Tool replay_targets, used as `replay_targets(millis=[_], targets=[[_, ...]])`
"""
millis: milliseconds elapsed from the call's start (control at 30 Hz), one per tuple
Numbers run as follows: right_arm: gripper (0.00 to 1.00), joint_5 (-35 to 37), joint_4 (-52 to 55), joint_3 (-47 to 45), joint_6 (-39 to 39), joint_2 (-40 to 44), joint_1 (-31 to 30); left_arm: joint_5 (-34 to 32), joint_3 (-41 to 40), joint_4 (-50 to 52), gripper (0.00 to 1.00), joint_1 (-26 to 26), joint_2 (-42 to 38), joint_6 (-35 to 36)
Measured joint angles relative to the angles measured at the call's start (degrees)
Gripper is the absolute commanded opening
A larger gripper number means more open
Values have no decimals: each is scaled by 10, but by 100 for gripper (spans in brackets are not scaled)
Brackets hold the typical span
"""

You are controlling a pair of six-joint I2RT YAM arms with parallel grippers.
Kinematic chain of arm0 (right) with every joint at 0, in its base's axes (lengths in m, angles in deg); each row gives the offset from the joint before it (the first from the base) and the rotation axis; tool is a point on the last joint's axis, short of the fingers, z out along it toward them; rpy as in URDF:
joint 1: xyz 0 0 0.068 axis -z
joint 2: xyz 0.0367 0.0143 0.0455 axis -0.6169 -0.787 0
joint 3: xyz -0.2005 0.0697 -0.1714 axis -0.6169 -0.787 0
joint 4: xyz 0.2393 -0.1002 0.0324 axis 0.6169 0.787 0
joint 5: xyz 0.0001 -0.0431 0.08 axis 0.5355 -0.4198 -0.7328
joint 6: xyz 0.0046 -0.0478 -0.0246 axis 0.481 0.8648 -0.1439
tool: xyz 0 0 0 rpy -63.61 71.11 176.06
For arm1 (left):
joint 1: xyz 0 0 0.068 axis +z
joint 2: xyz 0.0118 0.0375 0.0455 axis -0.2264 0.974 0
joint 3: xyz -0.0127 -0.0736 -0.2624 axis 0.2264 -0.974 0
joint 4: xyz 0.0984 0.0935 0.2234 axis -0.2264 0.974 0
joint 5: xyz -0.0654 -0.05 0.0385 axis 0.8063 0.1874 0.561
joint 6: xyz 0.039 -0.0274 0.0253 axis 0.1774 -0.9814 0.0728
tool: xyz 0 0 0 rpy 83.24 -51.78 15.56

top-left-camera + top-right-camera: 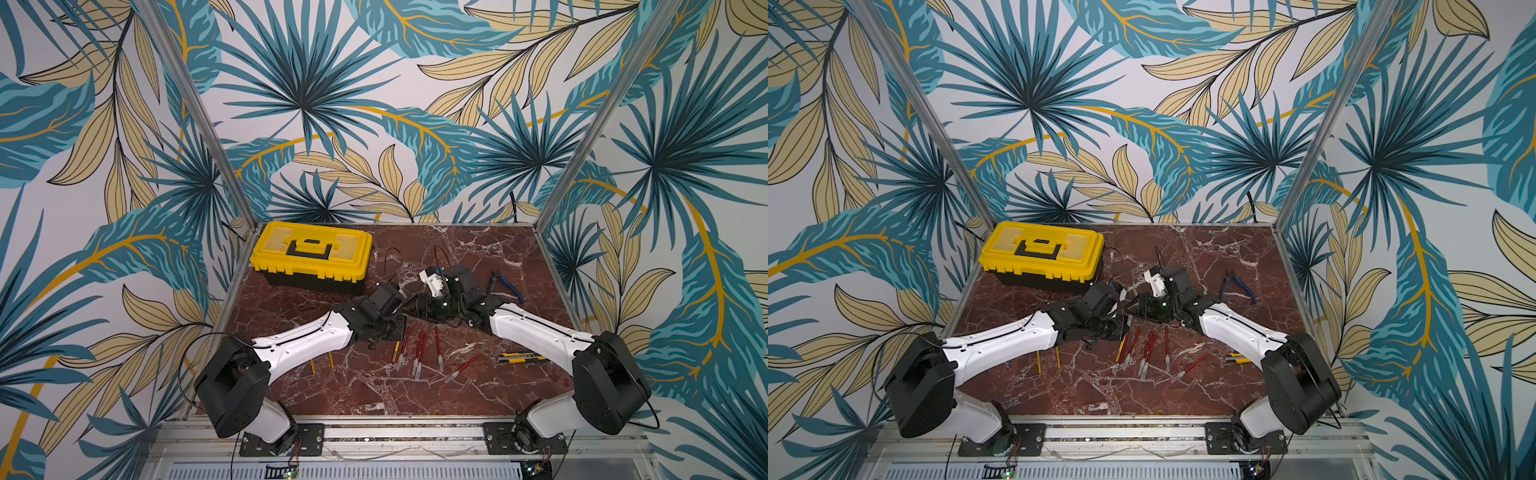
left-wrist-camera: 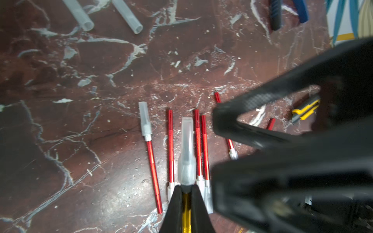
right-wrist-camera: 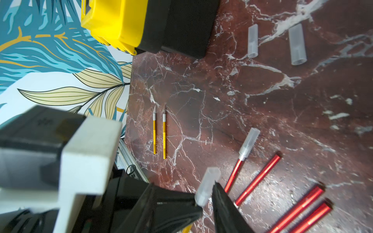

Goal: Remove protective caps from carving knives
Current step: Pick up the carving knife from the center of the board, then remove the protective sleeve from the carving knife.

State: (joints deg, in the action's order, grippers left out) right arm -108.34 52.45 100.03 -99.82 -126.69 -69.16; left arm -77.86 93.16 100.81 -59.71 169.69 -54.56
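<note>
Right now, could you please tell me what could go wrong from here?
The cap sits on the yellow-handled knife in the left gripper, with the right gripper close beside it; a misaligned pinch could twist the knife loose. Two bare-bladed yellow knives lie near the left arm; a low sweep might strike them.

pliers (image 2: 275,18) cut off, utility knife (image 2: 304,110) behind blurred right claw (image 2: 215,145)

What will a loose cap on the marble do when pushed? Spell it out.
The loose cap is a round open tube lying on its side, so it probably rolls. Thin translucent plastic suggests it is light and may skid on the glossy marble table.
</note>
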Motion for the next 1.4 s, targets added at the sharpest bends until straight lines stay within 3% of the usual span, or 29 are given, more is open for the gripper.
replay_targets(millis=[367, 767, 900, 967, 1067, 1267, 1400], targets=[[46, -8, -4, 1, -12, -20, -3, 11, 1, -5, 0, 1, -19, 5], [27, -12, -51, -14, -48, -20, -17, 19, 1, -3, 0, 11, -28, 4], [13, -9, -60, -23, -56, -20, -18, 21, 1, -2, 1, 14, -29, 4], [7, -7, -64, -25, -59, -20, -18, 22, 1, -1, 6, 15, -29, 4], [0, -9, -71, -27, -64, -20, -18, 23, 1, 0, 21, 17, -31, 2], [0, -17, -96, -24, -72, -28, -23, 24, 1, -2, 51, 19, -38, 0], [0, -21, -100, -12, -74, -43, -20, 23, 1, -2, 55, 20, -45, -1]])
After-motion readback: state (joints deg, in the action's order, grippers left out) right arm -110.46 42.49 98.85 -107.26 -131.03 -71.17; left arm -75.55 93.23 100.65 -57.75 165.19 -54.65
